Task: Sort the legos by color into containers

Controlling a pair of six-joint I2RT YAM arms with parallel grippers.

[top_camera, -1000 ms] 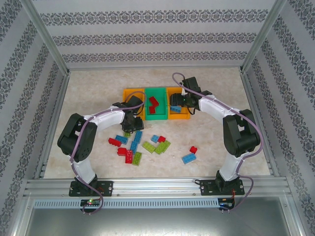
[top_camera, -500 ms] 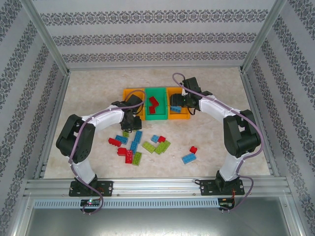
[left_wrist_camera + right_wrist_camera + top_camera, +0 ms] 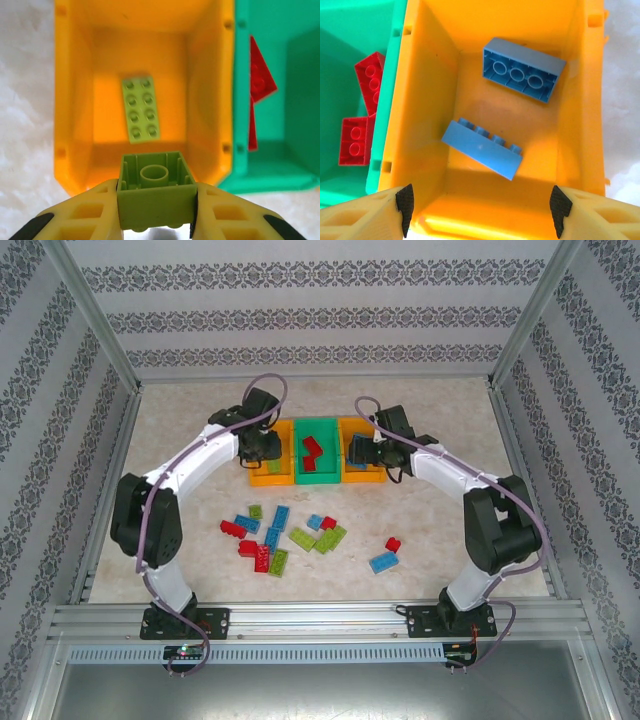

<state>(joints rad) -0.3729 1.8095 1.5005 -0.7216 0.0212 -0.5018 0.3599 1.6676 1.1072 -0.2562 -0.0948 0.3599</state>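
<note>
1. the left gripper (image 3: 156, 212) is clamped on a lime brick (image 3: 155, 185), hollow underside toward the camera, hanging over the middle of the left orange bin (image 3: 75, 105).
2. that bin is the left end of a joined row with the green bin (image 3: 318, 479) and the right orange bin (image 3: 427, 95), set mid-table toward the far edge. another lime brick (image 3: 142, 108) lies flat inside it.
3. the held brick looks to sit above the bin's middle, not the near rim. released here, it should drop into the bin.
4. the right gripper (image 3: 480, 205) stands wide and empty over the right bin's middle, above two blue bricks (image 3: 524, 68).
5. risk: if it goes lower from there, a fingertip could catch the rim and nudge the whole row, spoiling the left drop.
6. red bricks (image 3: 362, 117) lie in the green bin. the loose legos (image 3: 290, 535) lie between the row and the near edge, packed close, so a pick could drag along a wrong-coloured neighbour.
</note>
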